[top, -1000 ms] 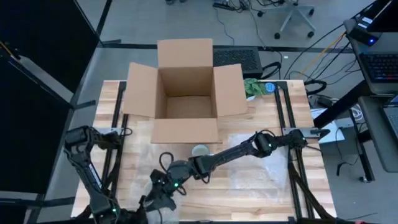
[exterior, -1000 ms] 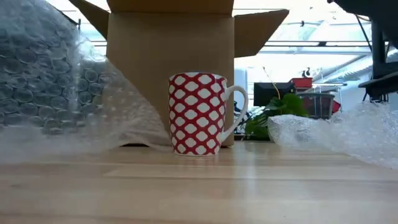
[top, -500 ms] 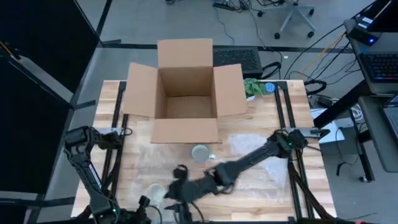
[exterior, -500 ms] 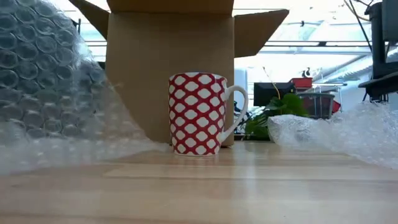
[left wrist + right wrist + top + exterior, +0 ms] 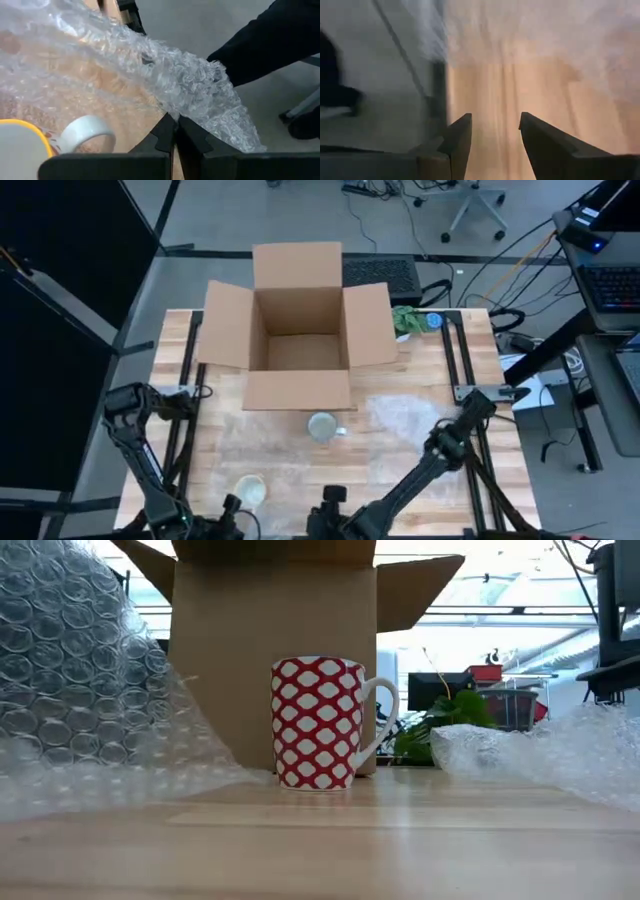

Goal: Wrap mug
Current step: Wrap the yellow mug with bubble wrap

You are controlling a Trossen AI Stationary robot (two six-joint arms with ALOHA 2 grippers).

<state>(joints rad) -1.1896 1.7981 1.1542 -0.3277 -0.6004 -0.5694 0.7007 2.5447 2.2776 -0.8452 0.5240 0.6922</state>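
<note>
The mug [image 5: 320, 723], red with white diamonds, stands upright on its base mid-table in front of the cardboard box [image 5: 275, 650]; in the high view the mug [image 5: 322, 426] shows its open top. A clear bubble wrap sheet [image 5: 400, 420] lies spread over the table around it. Its left part [image 5: 70, 670] is raised, and my left gripper [image 5: 175, 120], at the near left, is shut on it. My right gripper [image 5: 495, 119] is open at the table's near edge, with nothing between its fingers. My left gripper pinches a bunched, crumpled part of the bubble wrap [image 5: 172, 109] between its two fingertips; an edge or a fold, I cannot tell. From the fingers the wrap runs on in a gathered ridge [image 5: 200, 95], raised off the wood, while the rest lies on the table.
A roll of white tape [image 5: 249, 490] lies flat on the table near my left gripper. The open box [image 5: 298, 330] takes up the far middle. A green plant and a blue-lidded item [image 5: 415, 321] sit at the far right. Bare wood shows along the near edge.
My right gripper has swept from beside the left gripper, near the tape roll, toward the table's near edge and somewhat to the right. The left part of the bubble wrap has shifted a little and still stands as a tall mound in the low view. The mug has not moved.
</note>
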